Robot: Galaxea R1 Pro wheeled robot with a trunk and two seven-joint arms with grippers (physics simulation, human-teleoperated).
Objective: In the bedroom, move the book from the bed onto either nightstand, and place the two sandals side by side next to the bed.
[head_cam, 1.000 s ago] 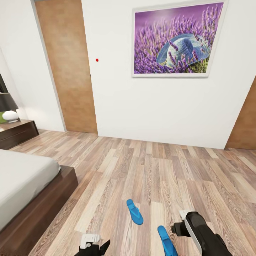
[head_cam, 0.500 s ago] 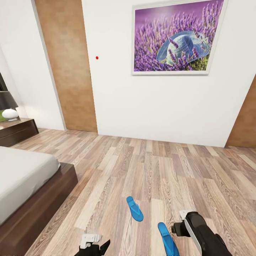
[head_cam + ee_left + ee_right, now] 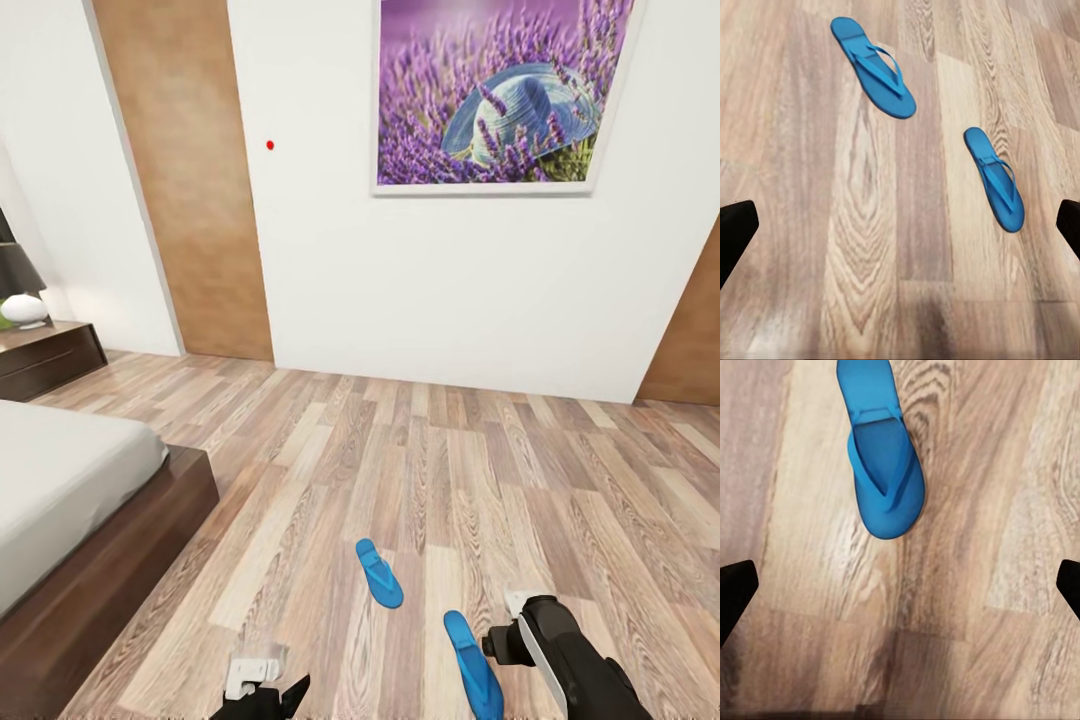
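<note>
Two bright blue sandals lie apart on the wood floor: one (image 3: 379,573) farther out, the other (image 3: 472,665) nearer, just beside my right arm (image 3: 560,660). The left wrist view has both the far sandal (image 3: 874,67) and the near sandal (image 3: 995,178) ahead of my open left gripper (image 3: 900,229). My right gripper (image 3: 900,585) hangs open above the floor, a sandal (image 3: 881,472) just beyond its fingers. The bed (image 3: 120,560), with its pale mattress and dark frame, stands at the left. The book is out of view.
A low dark wooden cabinet (image 3: 50,358) carrying a lamp (image 3: 20,290) stands at the far left behind the bed. A white wall with a lavender painting (image 3: 490,95) and a wooden door panel (image 3: 185,180) closes the room ahead. Wood floor stretches between the bed and the wall.
The whole head picture has shifted a little: the painting and lamp sit higher, so the camera moved. The sandals sit a little higher too, and both arms keep their places.
</note>
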